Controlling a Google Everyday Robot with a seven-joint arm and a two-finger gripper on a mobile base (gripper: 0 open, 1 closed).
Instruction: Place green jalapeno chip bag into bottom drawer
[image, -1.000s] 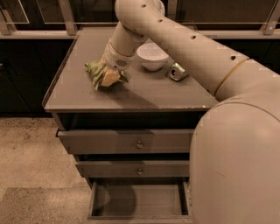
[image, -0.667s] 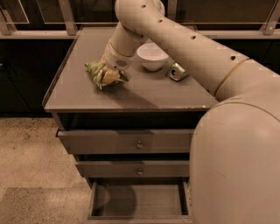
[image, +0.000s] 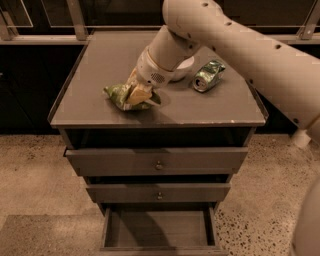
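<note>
The crinkled foil green jalapeno chip bag (image: 118, 95) hangs just over the flat grey-brown desk (image: 100, 60). The hand (image: 138, 93) is clamped on it, one tan finger across its top. The bag is nearer the front edge than a second ago. The arm now hides most of the white bowl (image: 183, 70), and a dented shiny can (image: 209, 75) lies beside it. The bottom drawer (image: 159, 230), a shallow wooden box, stands open, its front cut off.

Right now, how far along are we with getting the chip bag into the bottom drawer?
Done: the bottom drawer stands open. In hand: the claw holds the green jalapeno chip bag, which is just off the cabinet top. Left: carrying it down, releasing it inside.
</note>
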